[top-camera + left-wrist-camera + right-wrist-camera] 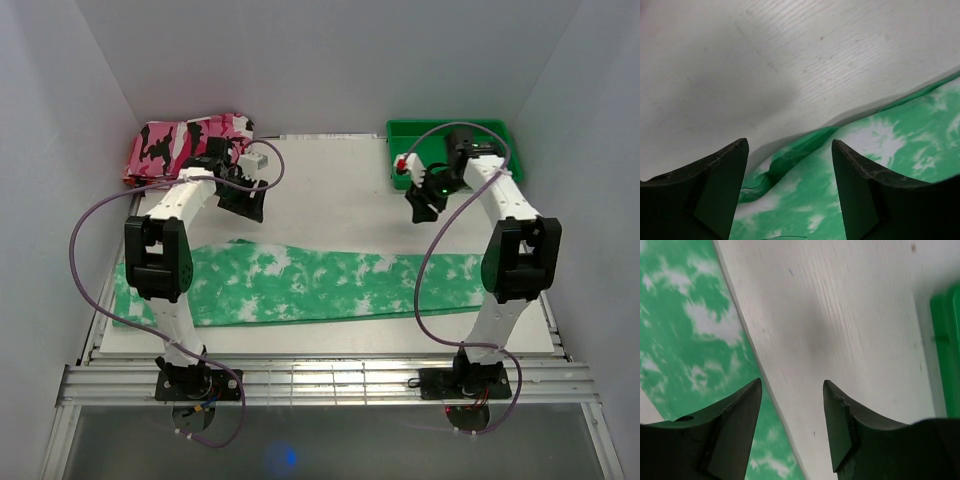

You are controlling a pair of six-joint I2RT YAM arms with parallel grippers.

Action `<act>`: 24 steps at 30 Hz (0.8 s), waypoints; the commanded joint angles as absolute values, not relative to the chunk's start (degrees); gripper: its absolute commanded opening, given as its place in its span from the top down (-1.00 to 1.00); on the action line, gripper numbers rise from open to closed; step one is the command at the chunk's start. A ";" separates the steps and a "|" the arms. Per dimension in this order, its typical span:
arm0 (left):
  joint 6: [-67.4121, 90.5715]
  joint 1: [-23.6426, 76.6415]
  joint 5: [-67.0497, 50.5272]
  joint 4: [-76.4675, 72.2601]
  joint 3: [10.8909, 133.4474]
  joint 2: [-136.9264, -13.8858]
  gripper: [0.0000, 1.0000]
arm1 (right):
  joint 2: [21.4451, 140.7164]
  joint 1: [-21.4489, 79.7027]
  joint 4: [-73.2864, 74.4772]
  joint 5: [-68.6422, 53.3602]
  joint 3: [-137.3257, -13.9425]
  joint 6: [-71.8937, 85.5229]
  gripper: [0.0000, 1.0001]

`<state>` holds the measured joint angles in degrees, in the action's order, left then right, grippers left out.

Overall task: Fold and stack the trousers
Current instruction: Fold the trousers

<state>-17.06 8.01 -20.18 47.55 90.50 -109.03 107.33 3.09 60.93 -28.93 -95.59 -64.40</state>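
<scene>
My left claw hangs over the bare table with its jaws spread wide and nothing between them. Through its own camera I see both fingers dark at the bottom. The trousers lie beneath the right finger and off to that side. Their edge runs from the gap between my fingers up and away to the right, with a small raised wrinkle right at the gap. Ahead of this claw and to its left there is only white board.

My right claw is open too, a little narrower than the left (nothing pinched there either). Under it is bare table. The trousers lie to the left of its left finger, their edge passing just beneath that fingertip. The tray shows as a green rim far to its right.

From above, the trousers lie flat as one long green-and-white band across the table, on the near side of both claws, toward my bases. Neither claw touches them. One end reaches past my left arm's elbow, and the other stops beside my right arm. The camo cloth sits just beyond the left claw, at the far left corner. The tray stands just beyond the right claw, at the far right corner.
</scene>
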 commanded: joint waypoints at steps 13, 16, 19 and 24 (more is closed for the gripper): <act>-20.48 4.13 -11.51 52.03 86.40 -113.47 -0.19 | 119.70 24.87 46.41 -36.29 -105.99 -45.97 -0.26; -20.57 4.13 -14.14 52.73 85.70 -114.26 0.20 | 121.63 26.54 44.74 -38.76 -108.89 -42.81 -0.29; -20.22 4.13 -16.43 52.82 84.99 -114.17 0.63 | 125.06 29.70 41.94 -41.56 -111.62 -39.83 -0.36; -16.80 3.96 -25.64 50.72 84.64 -109.27 1.00 | 128.75 33.31 28.51 -48.59 -109.96 -27.64 -0.40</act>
